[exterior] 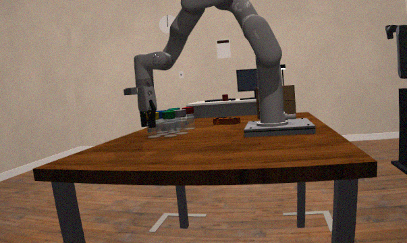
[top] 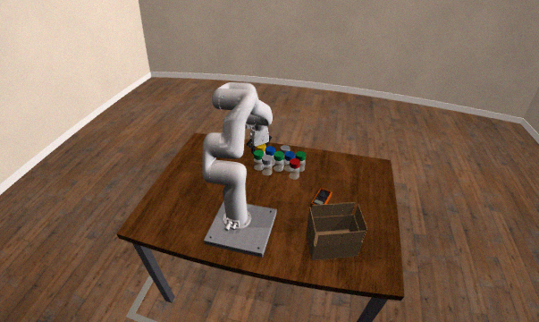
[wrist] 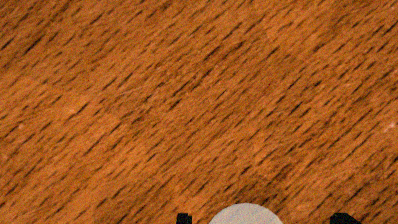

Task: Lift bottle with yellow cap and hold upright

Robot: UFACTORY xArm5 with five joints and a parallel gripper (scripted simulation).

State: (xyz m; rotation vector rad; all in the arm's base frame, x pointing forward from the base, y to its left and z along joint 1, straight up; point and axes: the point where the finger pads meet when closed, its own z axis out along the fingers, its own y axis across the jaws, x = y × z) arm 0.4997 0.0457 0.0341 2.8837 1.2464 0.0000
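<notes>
The bottle with the yellow cap (top: 262, 147) (exterior: 148, 116) stands upright at the back left corner of a tight cluster of clear bottles on the wooden table (top: 184, 201). My gripper (top: 256, 145) (exterior: 148, 123) (wrist: 263, 218) is open and has come down around it, one finger on each side, not closed on it. In the wrist view only a pale round part of the bottle (wrist: 245, 214) shows at the bottom edge between the two dark fingertips. Neighbours with a green cap (top: 258, 153) and a blue cap (top: 270, 150) stand right beside it, upright.
Other bottles with green (top: 279, 155), red (top: 295, 163) (exterior: 189, 110) and grey (top: 267, 158) caps stand upright in the cluster. An orange device (top: 322, 197) (exterior: 226, 120) and an open cardboard box (top: 336, 230) sit at the table's right. The arm's base plate (top: 242, 233) is at the front.
</notes>
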